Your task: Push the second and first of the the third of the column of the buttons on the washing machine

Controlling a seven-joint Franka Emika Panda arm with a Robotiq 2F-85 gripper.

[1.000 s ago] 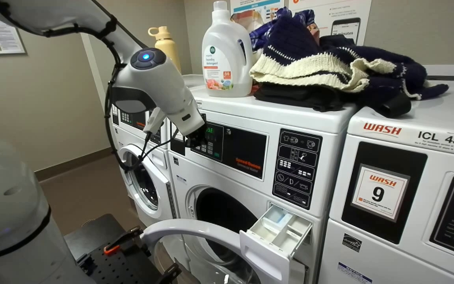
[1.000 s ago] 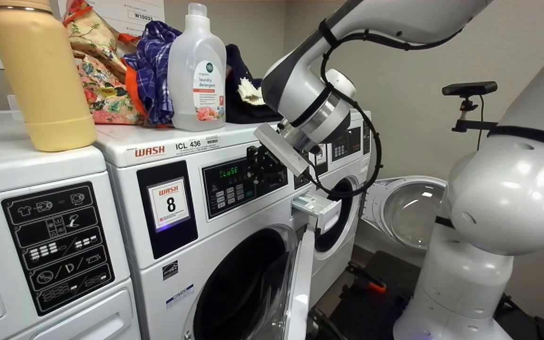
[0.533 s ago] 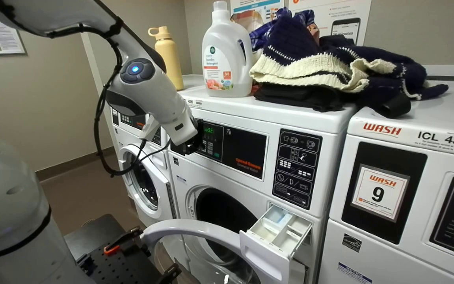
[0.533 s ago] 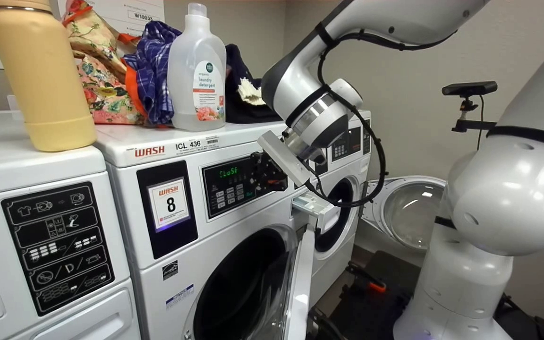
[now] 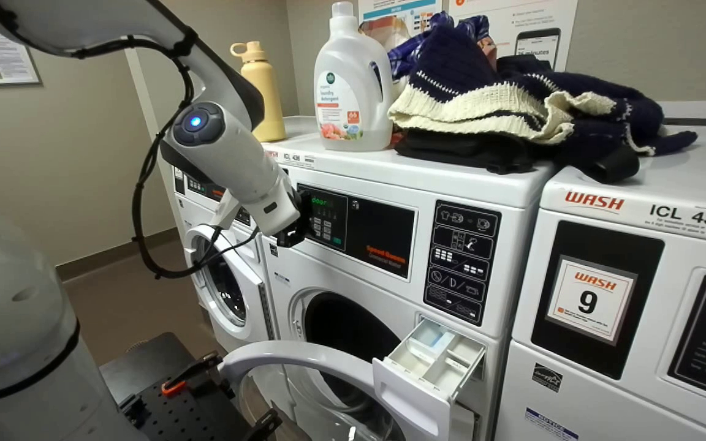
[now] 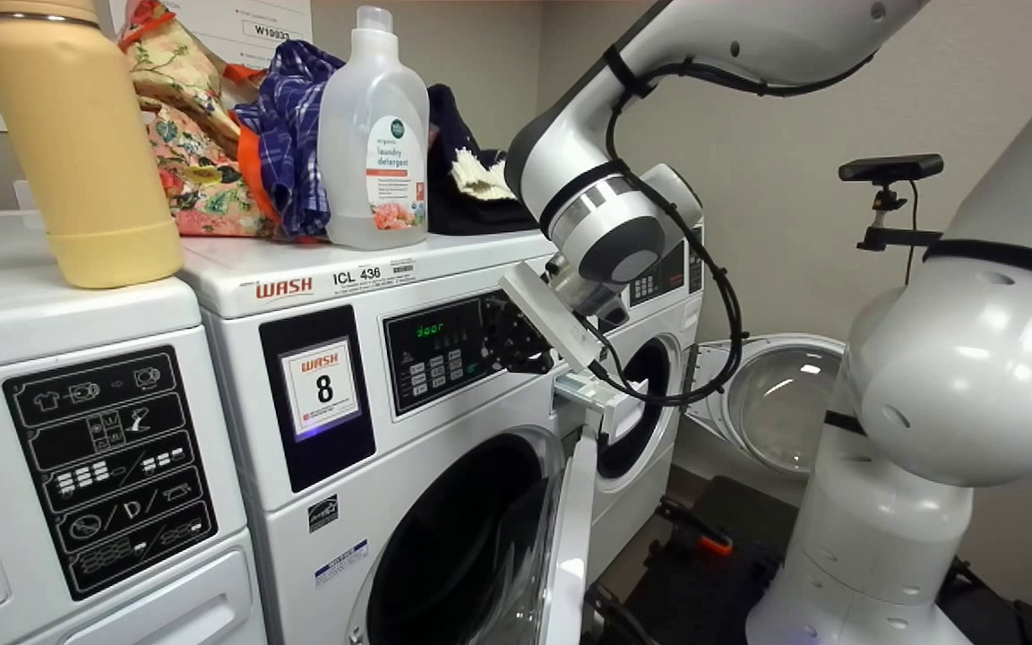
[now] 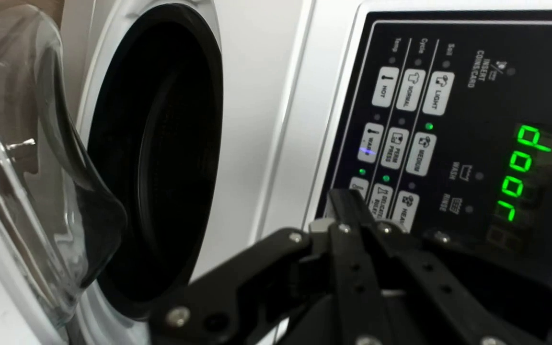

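Observation:
The washing machine (image 5: 362, 165) is white with a dark control strip, also in an exterior view (image 6: 301, 466). Its pale buttons (image 7: 396, 148) sit in short columns; they also show in both exterior views (image 5: 326, 229) (image 6: 431, 372). In the wrist view, green lights sit beside the medium button (image 7: 421, 153), the delicate/bulky button (image 7: 381, 199) and a partly hidden button (image 7: 360, 186). The display (image 7: 520, 172) reads "door". My black gripper (image 7: 350, 194) is shut and empty, its tips overlapping the partly hidden button; contact cannot be told. It also shows in both exterior views (image 5: 292, 231) (image 6: 505, 336).
The washer's round door (image 5: 304, 352) and detergent drawer (image 5: 426, 367) stand open below the strip. A detergent bottle (image 5: 353, 86), a yellow bottle (image 5: 264, 92) and a dark knit garment (image 5: 482, 92) lie or stand on the tops. A washer labelled 9 (image 5: 586, 300) stands beside.
My gripper has drawn back and down along the control strip, uncovering more of the buttons and display in an exterior view. The display has changed from "CLOSE" to "door".

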